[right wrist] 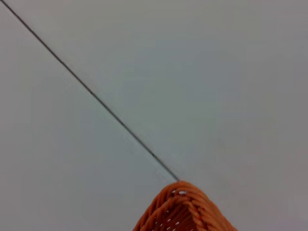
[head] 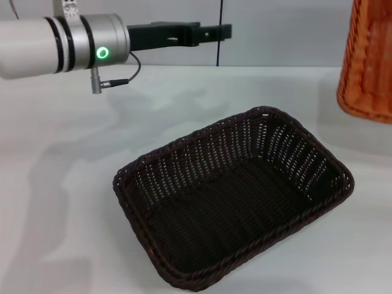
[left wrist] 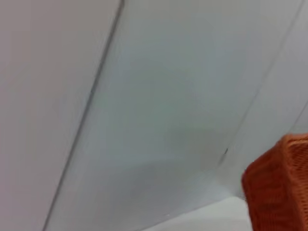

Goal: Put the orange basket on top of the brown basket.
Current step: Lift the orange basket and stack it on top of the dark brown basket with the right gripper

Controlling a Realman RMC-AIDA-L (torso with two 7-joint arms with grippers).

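orange basket [head: 367,61] up in the air at far right, presumably lifted for stacking | brown basket [head: 236,196] sits open on the table [head: 61,184] | right gripper off-frame, can't tell its grip | left gripper [head: 211,30] parked high, looks closed

We see the brown basket [head: 233,199] resting on the table [head: 61,184] at centre. The orange basket [head: 367,61] hangs clear of the table at two o'clock from it, well apart. The left gripper [head: 223,30] reaches across at eleven o'clock, above the table.
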